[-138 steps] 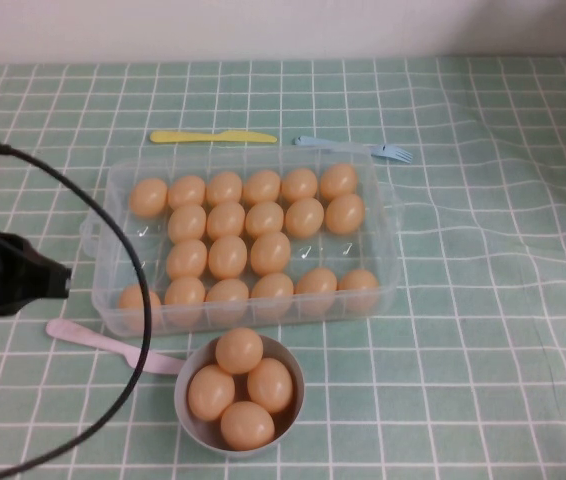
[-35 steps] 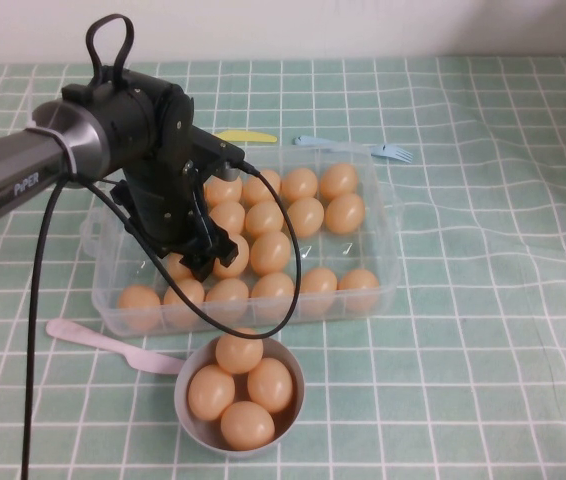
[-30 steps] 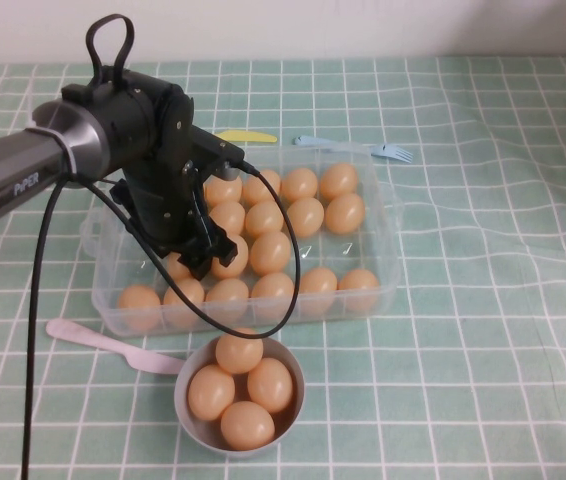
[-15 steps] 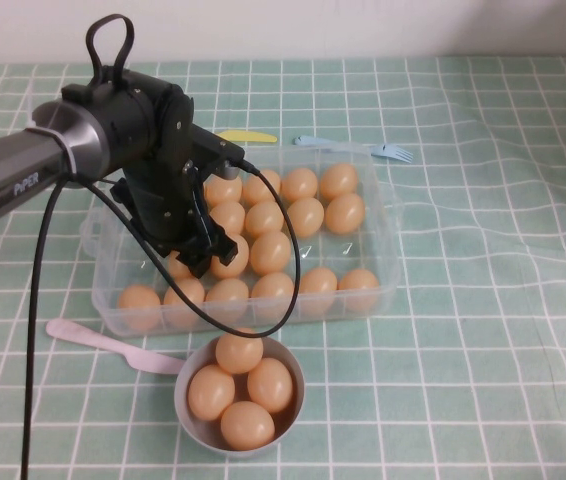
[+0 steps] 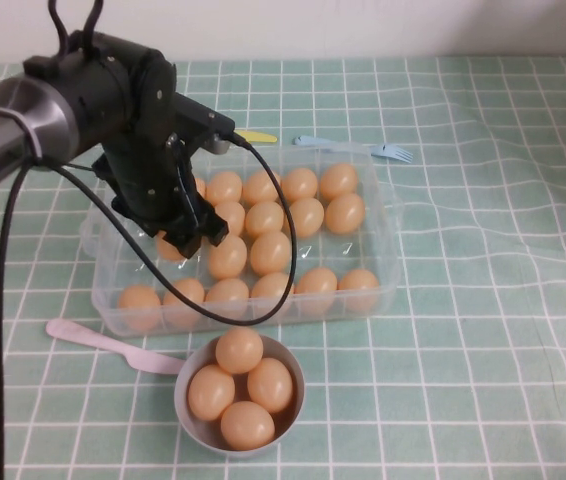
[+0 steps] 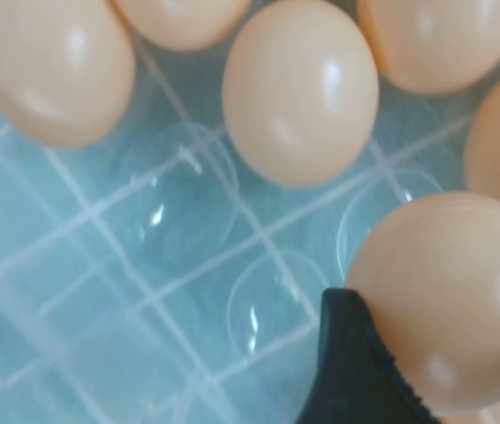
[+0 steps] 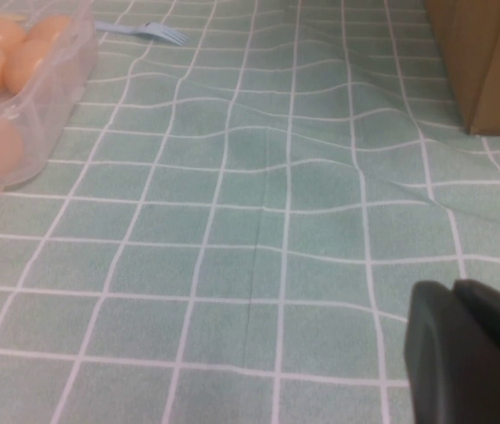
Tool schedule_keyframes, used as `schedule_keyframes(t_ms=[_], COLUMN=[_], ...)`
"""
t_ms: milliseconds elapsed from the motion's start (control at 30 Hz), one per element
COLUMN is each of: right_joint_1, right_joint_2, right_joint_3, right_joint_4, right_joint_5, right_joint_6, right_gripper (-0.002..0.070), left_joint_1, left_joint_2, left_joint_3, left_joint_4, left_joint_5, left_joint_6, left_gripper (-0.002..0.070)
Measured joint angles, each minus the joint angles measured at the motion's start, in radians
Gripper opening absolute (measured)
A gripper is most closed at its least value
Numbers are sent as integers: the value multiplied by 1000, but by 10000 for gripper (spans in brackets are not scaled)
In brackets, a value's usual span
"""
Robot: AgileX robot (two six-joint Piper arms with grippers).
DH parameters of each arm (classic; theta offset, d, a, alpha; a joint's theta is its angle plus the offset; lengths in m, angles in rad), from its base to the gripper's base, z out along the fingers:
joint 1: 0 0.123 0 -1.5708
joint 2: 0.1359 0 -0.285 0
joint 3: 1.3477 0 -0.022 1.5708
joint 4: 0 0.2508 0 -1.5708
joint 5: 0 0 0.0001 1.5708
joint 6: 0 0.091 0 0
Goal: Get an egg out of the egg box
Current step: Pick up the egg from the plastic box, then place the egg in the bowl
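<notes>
Left tool: we see the left tool (image 5: 181, 238) hanging over the left half of the egg box (image 5: 383, 290), its black arm reaching in from the robot's left.

Grip: it is clamped on the egg (image 5: 167, 247). In the left wrist view the egg (image 6: 444, 300) sits hard against a black finger (image 6: 356, 371).

The egg: held just above the moulded seats, inside the outline of the box, with bare clear seats below it.

Egg box: a clear plastic tray on the worktop (image 5: 483, 350), which is covered by a green checked cloth. The other eggs (image 5: 304, 217) fill most of the remaining seats in rows.

Right tool: the right tool (image 7: 466, 358) shows only in the right wrist view, low over bare cloth to the right of the egg box and near a brown cardboard box (image 7: 488, 62). It is closed.

Bowl: a small round grey bowl (image 5: 293, 400) stands just in front of the egg box with four eggs in it.

Cutlery: a yellow knife (image 5: 258, 136) and a blue fork (image 5: 363, 148) lie behind the box. A pink knife (image 5: 103, 340) lies at its front left corner, next to the bowl.
</notes>
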Motion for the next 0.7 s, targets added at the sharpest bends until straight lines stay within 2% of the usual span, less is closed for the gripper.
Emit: schedule_keyframes(t_ms=[300,500,700], right_joint_1=[0,0,0], right_joint_2=[0,0,0], right_joint_3=[0,0,0], right_joint_4=[0,0,0], right_joint_5=[0,0,0], right_joint_6=[0,0,0], right_gripper=[-17,-17,-17], left_joint_1=[-28,-126,-242], left_joint_2=[-174,-332,-429], left_joint_3=[0,5,151], left_joint_4=[6,-5,-21], left_joint_5=[133,165,167], left_joint_6=[2,60,175], left_gripper=[342,342,341])
